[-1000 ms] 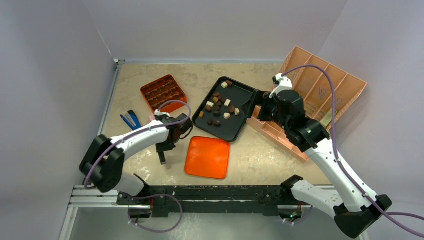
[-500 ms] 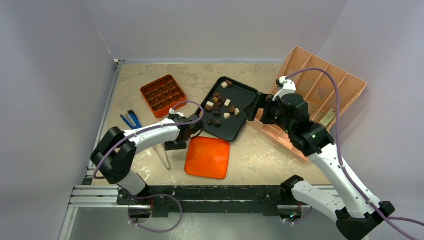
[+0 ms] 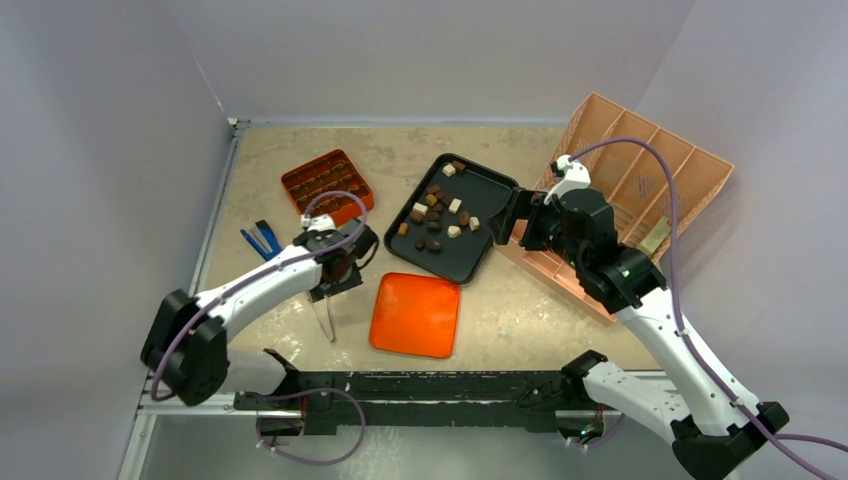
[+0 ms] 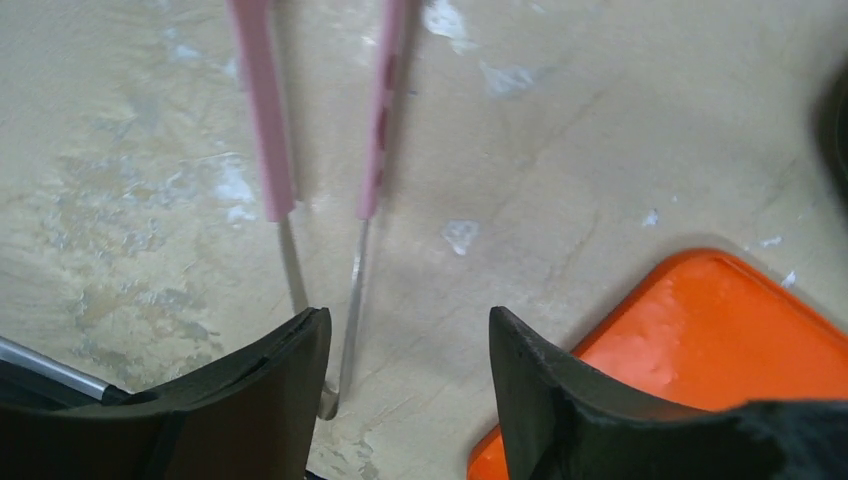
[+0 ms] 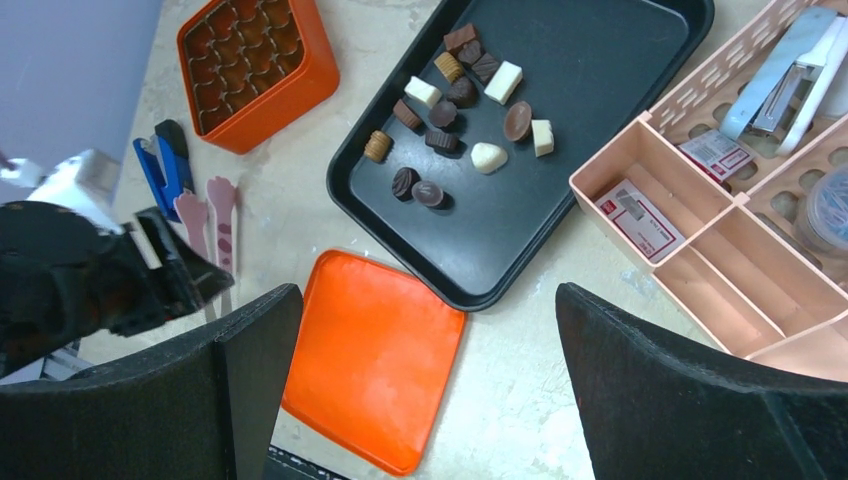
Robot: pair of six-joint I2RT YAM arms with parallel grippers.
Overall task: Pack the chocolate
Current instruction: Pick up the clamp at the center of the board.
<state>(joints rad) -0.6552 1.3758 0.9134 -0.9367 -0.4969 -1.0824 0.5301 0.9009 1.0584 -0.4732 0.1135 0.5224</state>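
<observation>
**A:** Top view, quick. Left gripper [image 3: 326, 292]?

**B:** Low over the desk [image 3: 400, 150], right above the pink tweezers [image 3: 326, 322], just left of the orange lid [image 3: 415, 315]. Can't read the jaws from here.

**A:** Right gripper [image 3: 507, 215]?

**B:** At the right-hand edge of the black tray [image 3: 480, 250]. Can't tell whether it's touching.

**A:** Containers?

**B:** The chocolate [image 3: 437, 212] is all on the black tray, bunched toward the far-left part. The orange box [image 3: 327, 185] sits left of the tray with its cells looking dark. The peach organizer [image 3: 640, 170] is tilted against the right wall. There's a blue tool [image 3: 262, 238] near the left edge.

**A:** Left wrist view.

**B:** Jaws are wide apart and clamp nothing. The tweezers lie flat on the desk, pink arms spread, with the metal tips running into the gap between the fingers [image 4: 250, 400]. One tip ends right beside the left finger, contact unclear. A corner of the orange lid shows lower right.

**A:** Right wrist view.

**B:** Jaws are spread fully, nothing between them, high over the scene. The tray below holds about fifteen pieces, dark brown, mid brown and cream-white, loose and mostly close together. The rest of the tray floor is bare. The orange box's grid cells look brown inside, and I can't tell whether those are pieces. The lid lies flat, just beside the tray's near corner. The organizer compartments hold a stapler [image 5: 790, 65] and paper packets [image 5: 640, 215].
</observation>
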